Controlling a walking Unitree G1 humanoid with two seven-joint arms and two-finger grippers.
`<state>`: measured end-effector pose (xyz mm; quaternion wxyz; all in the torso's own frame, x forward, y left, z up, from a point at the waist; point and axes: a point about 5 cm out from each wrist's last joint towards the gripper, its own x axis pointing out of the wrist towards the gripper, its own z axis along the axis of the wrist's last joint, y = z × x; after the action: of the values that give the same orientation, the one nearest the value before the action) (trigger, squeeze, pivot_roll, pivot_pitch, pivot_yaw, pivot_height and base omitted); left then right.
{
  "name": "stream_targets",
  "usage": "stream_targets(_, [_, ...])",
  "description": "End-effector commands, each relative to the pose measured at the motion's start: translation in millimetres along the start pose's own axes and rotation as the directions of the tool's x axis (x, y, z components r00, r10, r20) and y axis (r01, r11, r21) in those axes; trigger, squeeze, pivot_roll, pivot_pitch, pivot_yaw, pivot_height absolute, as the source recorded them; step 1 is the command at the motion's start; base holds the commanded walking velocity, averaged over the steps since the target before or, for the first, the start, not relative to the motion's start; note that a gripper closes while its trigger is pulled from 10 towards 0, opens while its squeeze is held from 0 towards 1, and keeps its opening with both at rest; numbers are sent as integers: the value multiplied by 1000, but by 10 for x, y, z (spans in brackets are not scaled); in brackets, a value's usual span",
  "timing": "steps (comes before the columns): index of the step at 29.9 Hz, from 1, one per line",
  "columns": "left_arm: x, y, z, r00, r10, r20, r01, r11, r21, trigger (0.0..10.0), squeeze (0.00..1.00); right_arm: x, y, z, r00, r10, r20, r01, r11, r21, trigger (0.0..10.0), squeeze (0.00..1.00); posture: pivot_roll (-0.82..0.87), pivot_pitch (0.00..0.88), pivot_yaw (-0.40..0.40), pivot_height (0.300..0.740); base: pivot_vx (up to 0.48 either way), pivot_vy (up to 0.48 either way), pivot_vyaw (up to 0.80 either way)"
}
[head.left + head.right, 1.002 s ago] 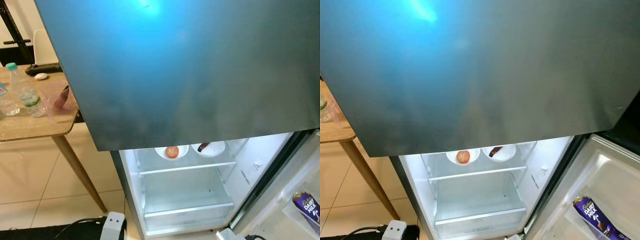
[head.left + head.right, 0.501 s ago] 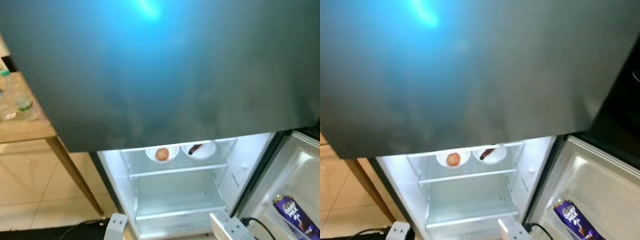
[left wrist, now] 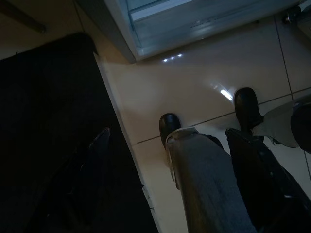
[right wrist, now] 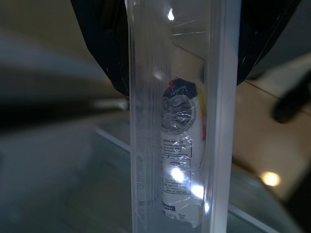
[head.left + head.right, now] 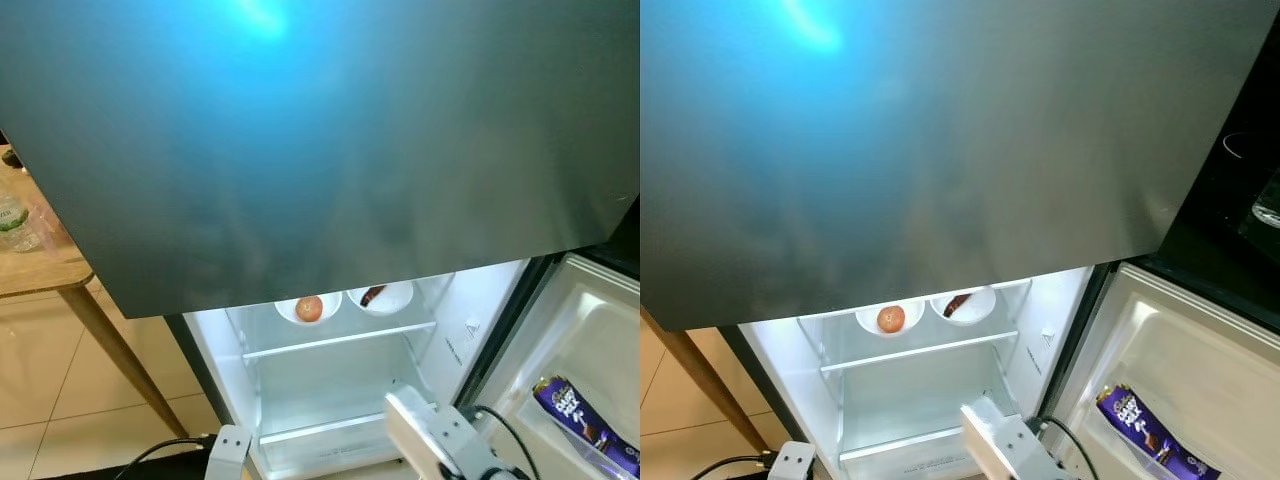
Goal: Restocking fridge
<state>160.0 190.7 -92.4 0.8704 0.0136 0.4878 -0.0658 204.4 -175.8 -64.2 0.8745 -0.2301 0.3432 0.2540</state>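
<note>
Right wrist view: the right gripper [image 4: 182, 43] has its two black fingers [image 4: 104, 43] clamped on a clear plastic container [image 4: 180, 121] with a small labelled packet [image 4: 181, 160] inside. Head views show the right arm [image 5: 435, 445] low before the open fridge [image 5: 340, 375], where two white bowls [image 5: 385, 297] sit on a shelf, one holding an apple [image 5: 309, 308]. A purple chocolate bar [image 5: 580, 425] sits in the door. Whether the left gripper is open or closed, I cannot tell.
</note>
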Motion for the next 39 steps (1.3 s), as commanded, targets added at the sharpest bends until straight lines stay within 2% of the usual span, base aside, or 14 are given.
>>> stream_targets(1, [-3, 18, 14, 1000, 2, 10, -1, 1000, -14, 10000, 0, 24, 12, 115, 996, 60, 60, -60, 998, -6, 10000, 0, -80, 9, 12, 740, 0, 0, 0])
stream_targets(7, [-2, 17, 21, 1000, -1, 15, 1, 1000, -17, 10000, 0, 54, 10, 280, 983, 125, 138, -126, 992, 3, 10000, 0, -80, 10, 13, 740, 0, 0, 0])
stream_targets(12, [9, 7, 116, 998, -11, 60, 11, 1000, -5, 10000, 0, 94, -140, 497, 972, 41, 232, -82, 982, 170, 10000, 0, -79, 13, 13, 740, 0, 0, 0])
stream_targets(13, [9, 7, 116, 998, -11, 60, 11, 1000, -5, 10000, 0, 94, -140, 497, 972, 41, 232, -82, 982, 170, 10000, 0, -79, 13, 13, 740, 0, 0, 0])
stream_targets(16, [28, -46, 292, 990, -58, 131, 54, 998, 35, 10000, 0, 117, -222, 517, 978, -45, 205, -17, 957, 289, 10000, 0, -77, 12, 10, 740, 0, 0, 0])
stream_targets(21, [29, -92, 433, 973, -129, 190, 112, 989, 99, 10000, 0, 125, -258, 539, 974, -90, 210, 1, 921, 390, 10000, 0, -74, 12, 10, 740, 0, 0, 0])
stream_targets(24, [10, -105, 536, 949, -211, 234, 179, 972, 150, 10000, 0, 127, -285, 560, 966, -119, 228, -10, 869, 495, 10000, 0, -70, 14, 11, 740, 0, 0, 0])
stream_targets(28, [-2, -98, 560, 942, -240, 234, 191, 958, 213, 10000, 0, 130, -304, 566, 965, -134, 226, -7, 846, 533, 10000, 0, -66, 16, 15, 740, 0, 0, 0])
stream_targets(30, [-16, -73, 582, 937, -254, 240, 193, 948, 251, 10000, 0, 134, -324, 572, 965, -146, 218, -6, 819, 573, 10000, 0, -64, 17, 17, 740, 0, 0, 0])
stream_targets(31, [-16, -73, 582, 937, -254, 240, 193, 948, 251, 10000, 0, 134, -324, 572, 965, -146, 218, -6, 819, 573, 10000, 0, -64, 17, 17, 740, 0, 0, 0])
stream_targets(32, [-22, -57, 595, 935, -256, 247, 191, 948, 256, 10000, 0, 135, -341, 580, 964, -154, 218, -9, 799, 601, 10000, 0, -64, 17, 17, 736, 0, 0, 0])
stream_targets(33, [-30, -29, 604, 934, -250, 256, 185, 949, 254, 10000, 0, 133, -381, 612, 956, -171, 238, -28, 753, 658, 10000, 0, -60, 19, 18, 726, 0, 0, 0])
stream_targets(34, [-30, -29, 604, 934, -250, 256, 185, 949, 254, 10000, 0, 133, -381, 612, 956, -171, 238, -28, 753, 658, 10000, 0, -60, 19, 18, 726, 0, 0, 0])
stream_targets(39, [-38, 1, 580, 937, -235, 259, 171, 954, 247, 10000, 0, 128, -438, 677, 940, -195, 280, -72, 690, 720, 10000, 0, -61, 21, 19, 706, 0, 0, 0])
